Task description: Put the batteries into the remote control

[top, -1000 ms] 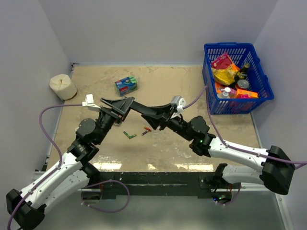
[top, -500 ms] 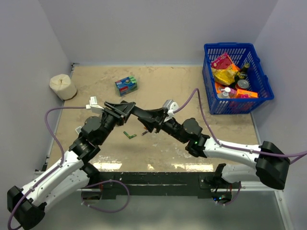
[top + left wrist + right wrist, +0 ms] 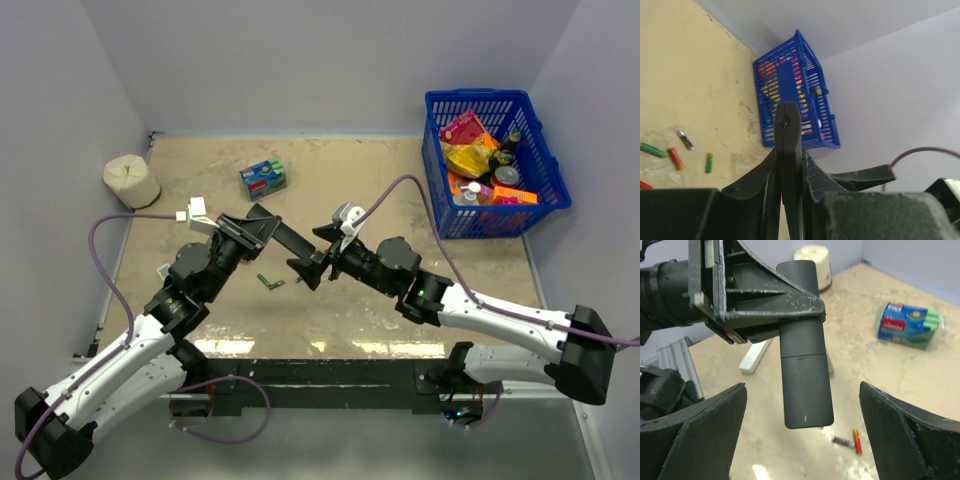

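Within left hand (image 3: 262, 228), remote control (image 3: 805, 385)

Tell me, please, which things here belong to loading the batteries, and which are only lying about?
For the job:
- remote control, clamped in the left gripper
- loose batteries on the table

Lying about:
- blue basket
- paper roll
- blue-green packet
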Action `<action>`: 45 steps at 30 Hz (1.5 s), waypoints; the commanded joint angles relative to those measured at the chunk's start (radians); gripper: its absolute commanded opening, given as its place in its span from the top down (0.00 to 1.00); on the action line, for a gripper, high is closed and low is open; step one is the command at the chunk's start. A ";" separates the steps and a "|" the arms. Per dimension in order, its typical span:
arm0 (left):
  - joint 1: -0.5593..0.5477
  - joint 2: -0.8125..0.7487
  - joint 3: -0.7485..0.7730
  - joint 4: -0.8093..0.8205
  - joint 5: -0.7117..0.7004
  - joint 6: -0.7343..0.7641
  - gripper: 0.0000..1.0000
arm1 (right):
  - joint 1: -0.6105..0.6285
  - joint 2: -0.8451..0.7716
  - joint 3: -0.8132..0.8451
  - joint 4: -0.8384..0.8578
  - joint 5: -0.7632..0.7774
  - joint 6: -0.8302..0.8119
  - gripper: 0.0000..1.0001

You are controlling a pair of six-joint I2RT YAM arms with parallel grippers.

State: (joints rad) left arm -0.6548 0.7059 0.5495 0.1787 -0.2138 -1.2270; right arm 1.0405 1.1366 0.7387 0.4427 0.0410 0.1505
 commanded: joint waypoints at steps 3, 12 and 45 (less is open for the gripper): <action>0.001 0.014 0.055 0.051 -0.021 0.308 1.00 | 0.001 -0.058 0.246 -0.502 0.062 0.046 0.02; 0.001 0.036 0.098 0.027 0.043 0.396 1.00 | 0.001 0.127 0.488 -0.774 -0.030 0.007 0.17; 0.000 0.098 0.187 -0.077 0.056 0.423 1.00 | 0.001 0.281 0.608 -0.717 0.056 -0.060 0.54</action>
State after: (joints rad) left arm -0.6548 0.8021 0.6907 0.0795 -0.1524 -0.8402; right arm 1.0405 1.4216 1.2869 -0.3180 0.0917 0.1070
